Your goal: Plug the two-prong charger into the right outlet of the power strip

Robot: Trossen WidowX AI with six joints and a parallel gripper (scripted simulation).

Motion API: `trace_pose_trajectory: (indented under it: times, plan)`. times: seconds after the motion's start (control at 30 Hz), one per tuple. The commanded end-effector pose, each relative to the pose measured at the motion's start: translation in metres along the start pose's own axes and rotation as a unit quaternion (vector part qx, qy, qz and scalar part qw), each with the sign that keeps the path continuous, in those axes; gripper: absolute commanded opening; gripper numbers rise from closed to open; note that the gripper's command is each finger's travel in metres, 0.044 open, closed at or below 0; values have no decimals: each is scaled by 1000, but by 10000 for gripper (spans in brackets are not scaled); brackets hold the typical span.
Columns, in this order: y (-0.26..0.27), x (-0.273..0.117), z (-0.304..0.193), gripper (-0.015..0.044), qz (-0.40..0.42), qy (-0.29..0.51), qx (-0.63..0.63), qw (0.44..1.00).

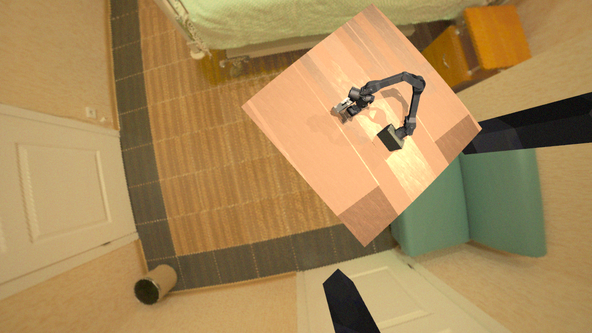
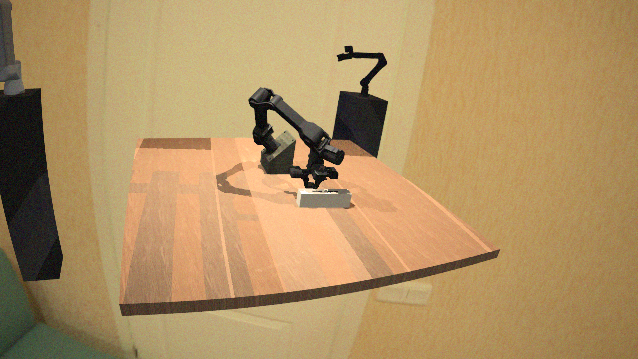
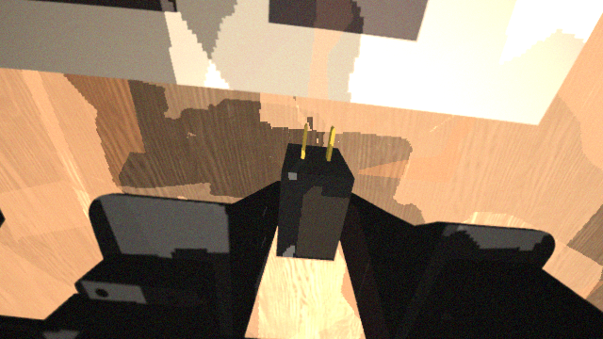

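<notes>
My gripper [image 2: 311, 183] [image 3: 308, 190] is shut on the black charger [image 3: 325, 212], which sits between the fingers. Its two gold prongs [image 3: 331, 143] point away from the fingers, toward the upper edge of the wrist view, and stand free short of the strip's near edge in that view. The white power strip [image 1: 340, 108] [image 2: 324, 200] [image 3: 448, 80] lies on the table. In the wrist view one dark outlet [image 3: 344, 19] shows at the top, right of centre, and part of another [image 3: 94, 4] at the top left. In the exterior view the gripper is just above and behind the strip. The charger is not clear there.
The wooden table [image 1: 289, 124] [image 2: 200, 250] carries the arm's base block [image 1: 390, 138] [image 2: 280, 158], behind the strip in the exterior view. Shadows of the arm fall around the strip. Black pedestals [image 2: 361, 118] [image 2: 26, 178] stand beyond the table. A green chair [image 1: 502, 198] is beside it.
</notes>
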State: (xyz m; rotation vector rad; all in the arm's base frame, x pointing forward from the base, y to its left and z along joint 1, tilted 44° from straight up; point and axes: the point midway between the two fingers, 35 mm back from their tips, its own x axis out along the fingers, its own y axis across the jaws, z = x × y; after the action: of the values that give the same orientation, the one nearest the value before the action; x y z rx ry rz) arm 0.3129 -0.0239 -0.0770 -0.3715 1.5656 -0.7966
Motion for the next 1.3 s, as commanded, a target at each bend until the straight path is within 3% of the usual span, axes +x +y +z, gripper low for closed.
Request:
trace_pose_trajectory:
  times: [0.0, 1.27]
  plan:
    - [0, 0, 3, 0, -2, -1, -2, 1000]
    - [0, -1, 11, 0, -2, -1, -2, 1000]
